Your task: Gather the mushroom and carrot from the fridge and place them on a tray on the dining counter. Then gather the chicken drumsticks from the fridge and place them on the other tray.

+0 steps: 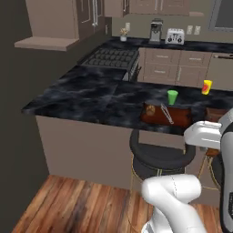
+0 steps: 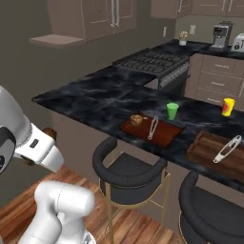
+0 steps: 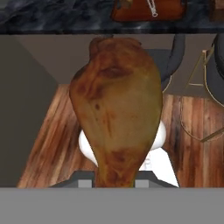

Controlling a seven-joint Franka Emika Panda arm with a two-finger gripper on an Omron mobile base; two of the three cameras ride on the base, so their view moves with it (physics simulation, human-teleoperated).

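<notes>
A golden-brown chicken drumstick (image 3: 116,109) stands large in the hand view, thick end up and narrow end down between my fingertips. My gripper (image 3: 113,183) is shut on it. It hangs low over the wooden floor, in front of the dining counter (image 1: 82,102) and below its black marble edge. On the counter lies a brown tray (image 2: 162,136) holding a small brown mushroom (image 2: 137,120) and metal tongs (image 2: 153,127). Another brown tray (image 2: 209,147) to its right carries only tongs. I cannot make out the carrot. The fridge is out of view.
Black round stools (image 2: 126,167) stand against the counter's taupe base, right below the trays. A green cup (image 2: 172,110) and a yellow cup (image 2: 228,106) stand behind the trays. A stove (image 1: 111,58), a coffee machine (image 1: 156,31) and a toaster (image 1: 175,36) are on the far counter.
</notes>
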